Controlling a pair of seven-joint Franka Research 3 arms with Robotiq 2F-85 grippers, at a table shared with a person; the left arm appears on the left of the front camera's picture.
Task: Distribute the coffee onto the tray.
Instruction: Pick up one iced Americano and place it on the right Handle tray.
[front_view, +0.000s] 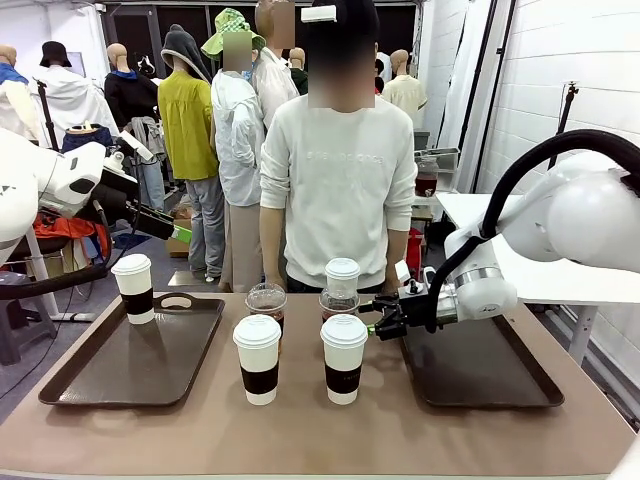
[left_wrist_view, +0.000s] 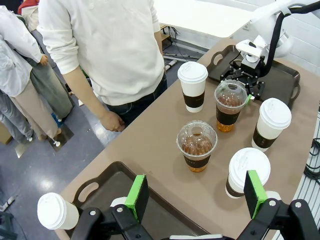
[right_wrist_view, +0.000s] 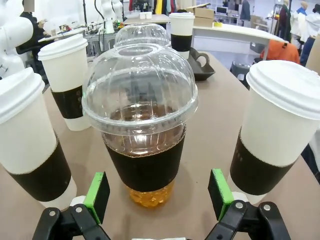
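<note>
Brown worktop (front_view: 150, 445): right pincer (right_wrist_view: 159, 194) stands released, a clear dome-lidded cup (right_wrist_view: 142, 125) of brown liquid just ahead of it; left pincer (left_wrist_view: 195, 192) hangs spread, gripping nothing.

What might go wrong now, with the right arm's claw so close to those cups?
The open right gripper faces a clear dome-lidded cup with white paper cups close on both sides; its fingers might nudge one over. The clear cup may also buckle or tip if squeezed, spilling its brown liquid.

One white cup (front_view: 133, 288) stands on the left tray (front_view: 90, 375), five cups (front_view: 258, 358) on the table (front_view: 300, 430).
</note>
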